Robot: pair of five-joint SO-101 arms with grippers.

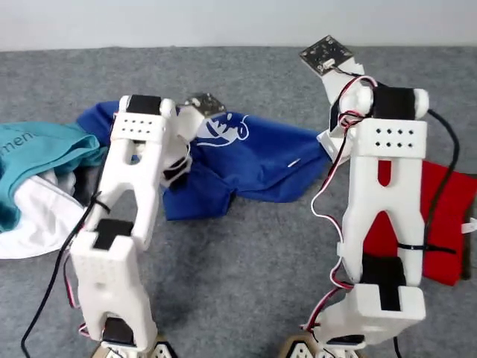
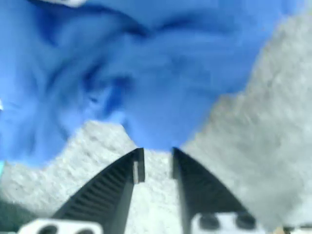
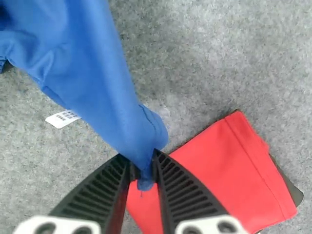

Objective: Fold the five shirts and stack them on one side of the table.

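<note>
The blue shirt (image 1: 253,160) lies crumpled across the middle of the grey table, its white print facing up. My left gripper (image 2: 157,158) is at the shirt's near left edge, and its narrow-set fingertips are just short of a lobe of the blue cloth (image 2: 146,73). At the shirt's right end my right gripper (image 3: 142,168) is shut on a bunched corner of the blue shirt (image 3: 83,63), held well above the table, to the left of the red shirt (image 3: 219,165). The red shirt (image 1: 447,216) lies flat at the right, partly under the right arm.
A teal shirt (image 1: 37,156) and a white shirt (image 1: 37,216) are heaped at the left edge. A white label (image 3: 62,117) hangs from the blue cloth. Something dark (image 3: 287,187) peeks out from under the red shirt. Bare table (image 1: 246,261) lies between the arms.
</note>
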